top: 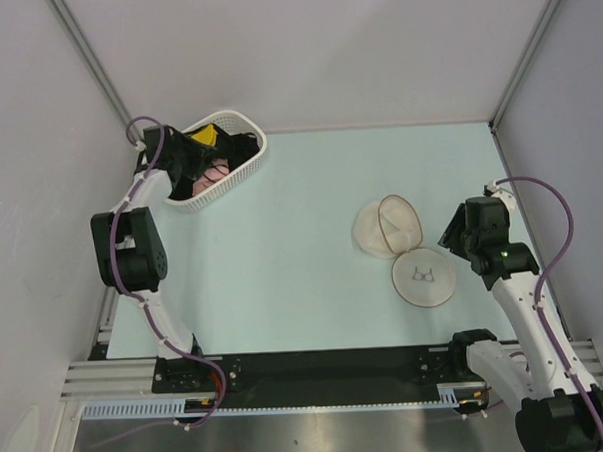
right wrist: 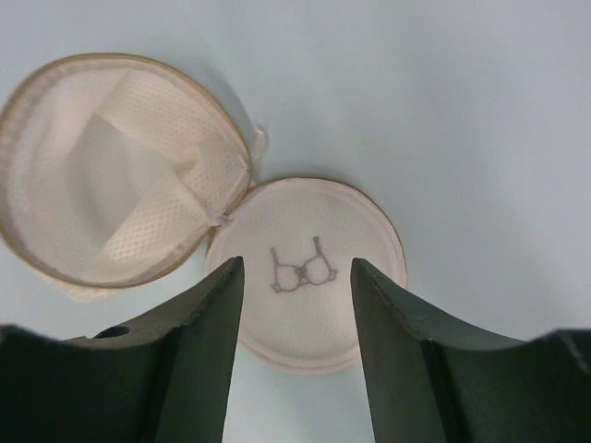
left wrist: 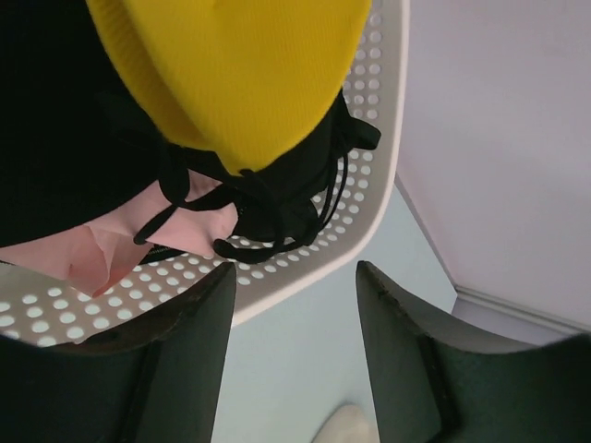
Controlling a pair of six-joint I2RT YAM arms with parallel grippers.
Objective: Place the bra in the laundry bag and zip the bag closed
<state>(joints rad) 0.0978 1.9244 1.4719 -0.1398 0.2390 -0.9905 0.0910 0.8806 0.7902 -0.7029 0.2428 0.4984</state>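
Observation:
The yellow bra [top: 207,136] lies in the white slotted basket [top: 242,123] at the back left, on top of other garments. In the left wrist view its yellow cup [left wrist: 240,74] fills the top, with black straps hanging under it. My left gripper [left wrist: 295,272] hovers over the basket's rim [left wrist: 369,166], open and holding nothing. The laundry bag [top: 387,227] lies unzipped at mid right, one mesh half hollow side up [right wrist: 111,175], the other dome up and showing its bra icon [right wrist: 305,221]. My right gripper [right wrist: 295,268] stands open just above the icon half, empty.
A pink garment [left wrist: 111,240] and a black one [left wrist: 55,111] lie under the bra in the basket. Grey enclosure walls [top: 37,117] close in the pale green table [top: 302,246] on three sides. The left arm's elbow [top: 130,248] sits near the left wall.

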